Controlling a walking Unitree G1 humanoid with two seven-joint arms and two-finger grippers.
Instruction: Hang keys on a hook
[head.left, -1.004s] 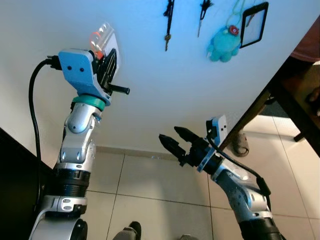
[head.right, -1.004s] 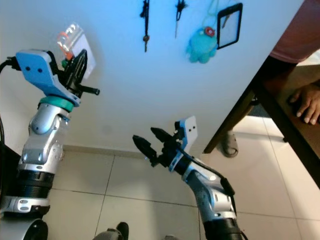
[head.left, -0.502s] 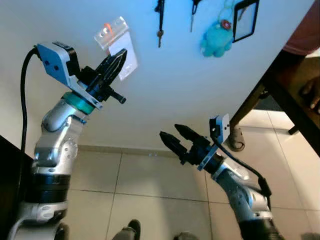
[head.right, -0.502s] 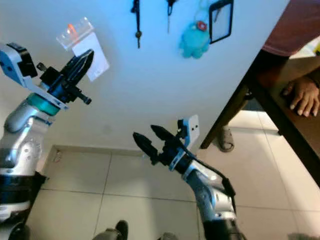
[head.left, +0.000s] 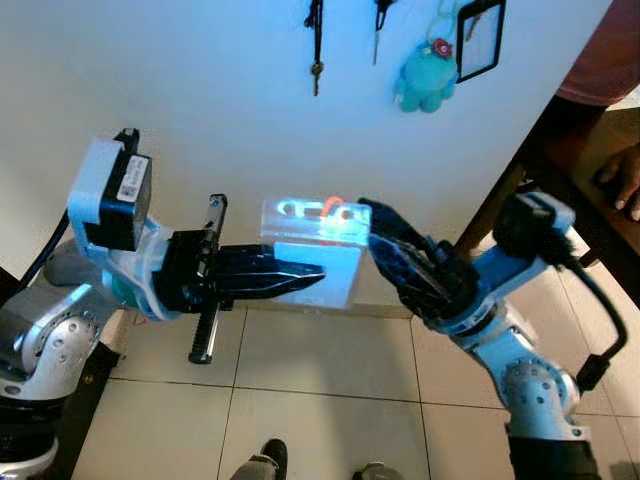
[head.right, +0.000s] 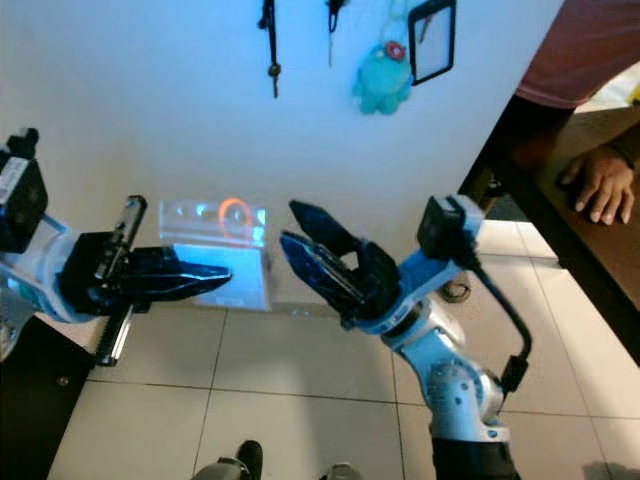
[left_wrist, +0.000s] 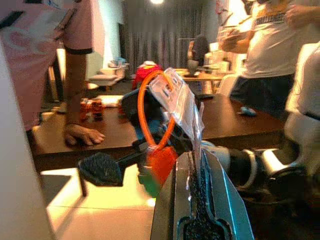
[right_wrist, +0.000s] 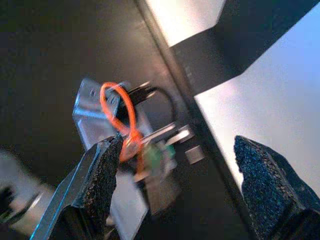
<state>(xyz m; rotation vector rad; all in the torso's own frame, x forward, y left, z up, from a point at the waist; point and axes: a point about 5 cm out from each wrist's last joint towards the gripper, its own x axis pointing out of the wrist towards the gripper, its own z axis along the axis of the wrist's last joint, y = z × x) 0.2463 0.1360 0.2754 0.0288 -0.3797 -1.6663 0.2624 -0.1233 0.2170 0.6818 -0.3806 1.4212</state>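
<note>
Clear crinkly plastic pouch (head.left: 312, 245) with an orange loop (left_wrist: 152, 107) sits pinched flat in my left gripper (head.left: 290, 277), fingers closed on it. My right gripper (head.left: 405, 255) faces it just beside, textured black fingers (right_wrist: 97, 182) spread apart, not gripping. Beyond, white wall (head.left: 180, 90) holds hanging keys (head.left: 315, 40), a fuzzy teal plush (head.left: 420, 80), a black-framed tag (head.left: 480, 38). Dark wooden table (head.right: 585, 235) far right, a person's hand (head.right: 598, 182) resting on it.
</note>
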